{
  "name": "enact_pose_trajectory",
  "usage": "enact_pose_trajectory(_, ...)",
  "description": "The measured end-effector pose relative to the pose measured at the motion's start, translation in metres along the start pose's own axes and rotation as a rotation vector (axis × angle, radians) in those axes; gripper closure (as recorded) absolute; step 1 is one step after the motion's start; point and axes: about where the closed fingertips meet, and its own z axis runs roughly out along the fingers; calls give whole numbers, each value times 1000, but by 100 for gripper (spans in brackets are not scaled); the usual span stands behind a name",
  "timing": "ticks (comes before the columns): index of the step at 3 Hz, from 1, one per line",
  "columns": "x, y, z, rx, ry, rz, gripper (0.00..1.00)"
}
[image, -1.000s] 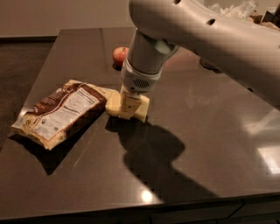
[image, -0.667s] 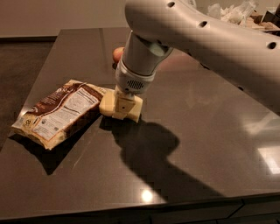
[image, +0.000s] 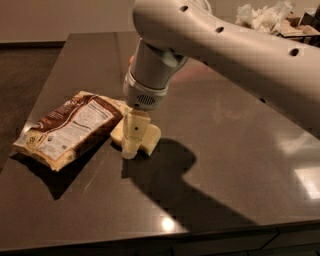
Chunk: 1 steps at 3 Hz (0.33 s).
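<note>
Watching remotely, I see the end effector (image: 134, 148) just above the counter (image: 225, 150), touching 1 pale yellow item (image: 152, 136) that lies just beside 1 brown snack bag (image: 70, 127). I cannot tell whether it is clenched or released.

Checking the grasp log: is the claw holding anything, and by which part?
Cannot tell. The claw is down at a pale yellow object beside the brown bag.

One snack bag (image: 70, 127), one pale block (image: 152, 136), one set of jaws at it, one table (image: 225, 165).
</note>
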Motion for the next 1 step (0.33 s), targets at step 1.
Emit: enact_pose_trajectory(1, 0, 0, 0, 0, 0, 0, 0)
